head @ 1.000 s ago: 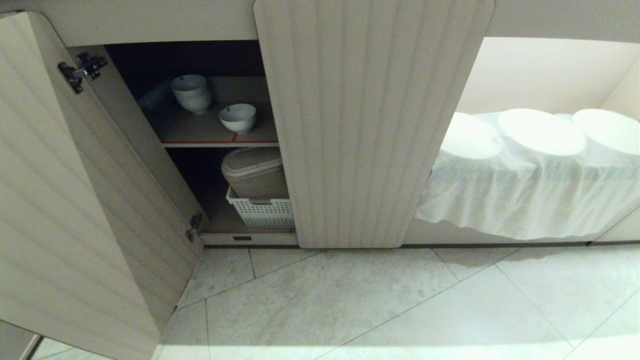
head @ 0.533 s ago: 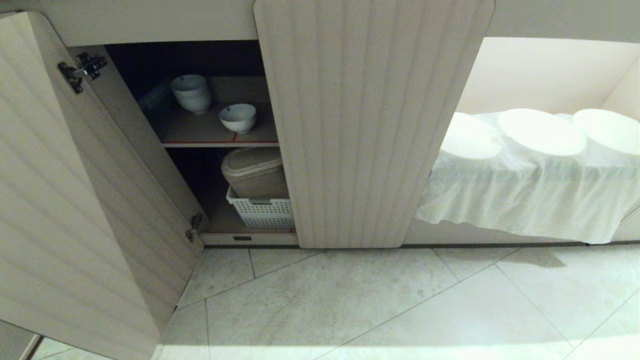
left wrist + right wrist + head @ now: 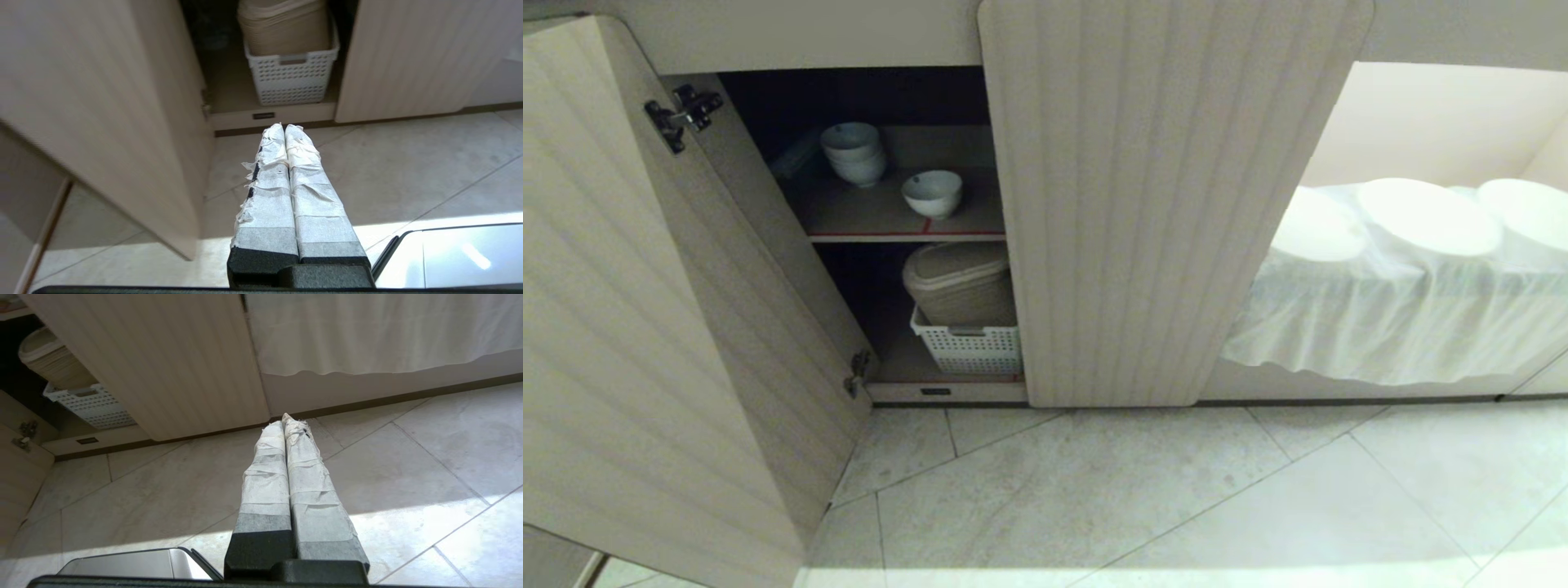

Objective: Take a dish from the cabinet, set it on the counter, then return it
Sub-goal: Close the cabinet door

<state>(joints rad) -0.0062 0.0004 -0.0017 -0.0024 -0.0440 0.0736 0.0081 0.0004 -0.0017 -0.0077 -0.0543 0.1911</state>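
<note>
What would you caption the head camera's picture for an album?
Open cabinet: lone white bowl beside stacked bowls, basket below.

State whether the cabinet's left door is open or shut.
Open: the left door is swung outward on its hinges, exposing the dish on the shelf.
</note>
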